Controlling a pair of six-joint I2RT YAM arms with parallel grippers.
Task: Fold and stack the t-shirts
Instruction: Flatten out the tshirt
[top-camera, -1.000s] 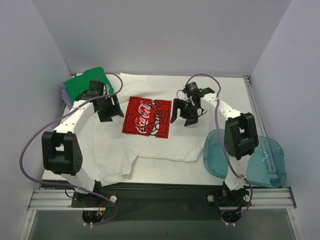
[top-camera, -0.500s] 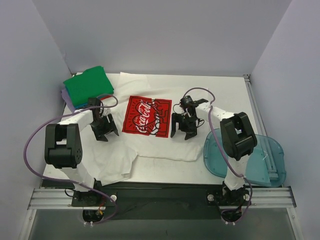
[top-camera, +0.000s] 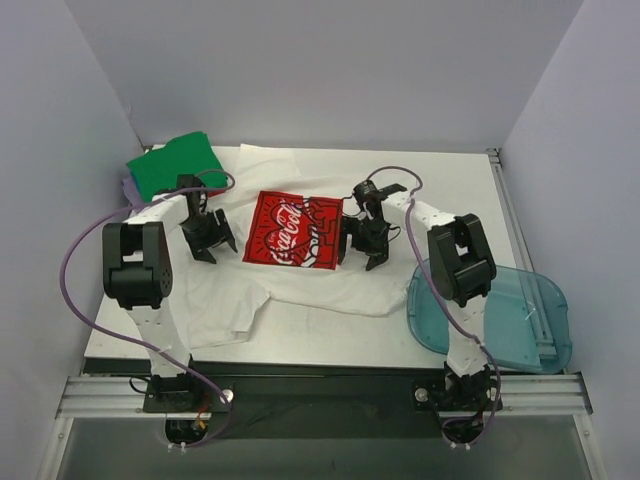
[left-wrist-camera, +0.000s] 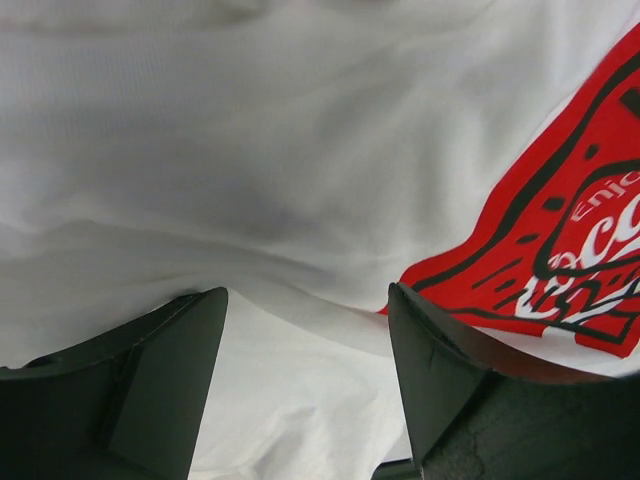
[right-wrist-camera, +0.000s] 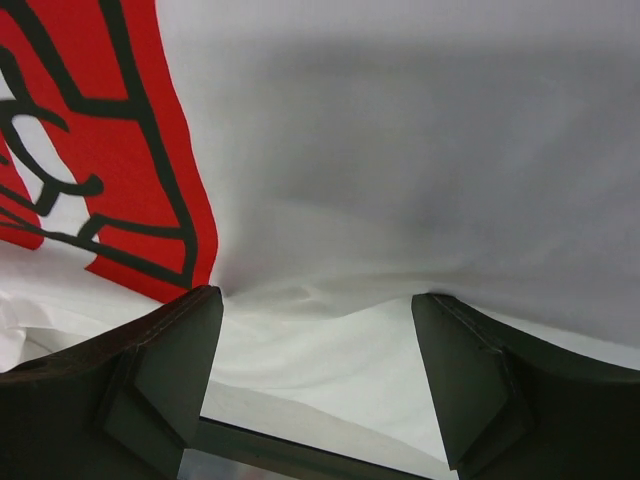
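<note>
The white t-shirt (top-camera: 300, 290) lies spread on the table with its red logo (top-camera: 293, 230) facing up. My left gripper (top-camera: 217, 248) is open and low over the cloth just left of the logo. My right gripper (top-camera: 362, 255) is open and low over the cloth just right of the logo. In the left wrist view a ridge of white cloth (left-wrist-camera: 300, 150) rises between the fingers of my left gripper (left-wrist-camera: 305, 370), with the logo (left-wrist-camera: 570, 240) at the right. In the right wrist view white cloth (right-wrist-camera: 420, 130) bunches between the fingers of my right gripper (right-wrist-camera: 315, 370), with the logo (right-wrist-camera: 100, 150) at the left. A folded green shirt (top-camera: 175, 165) lies at the far left on a lavender one (top-camera: 130, 190).
A translucent blue plastic bin (top-camera: 520, 320) lies at the table's right near edge, beside the right arm. White walls close in the left, back and right. The shirt's loose lower left part (top-camera: 225, 310) hangs in folds toward the near edge.
Both grippers have come down beside the logo, one on each side. The shirt has wrinkled under them and its near edge has shifted a little toward the back.
</note>
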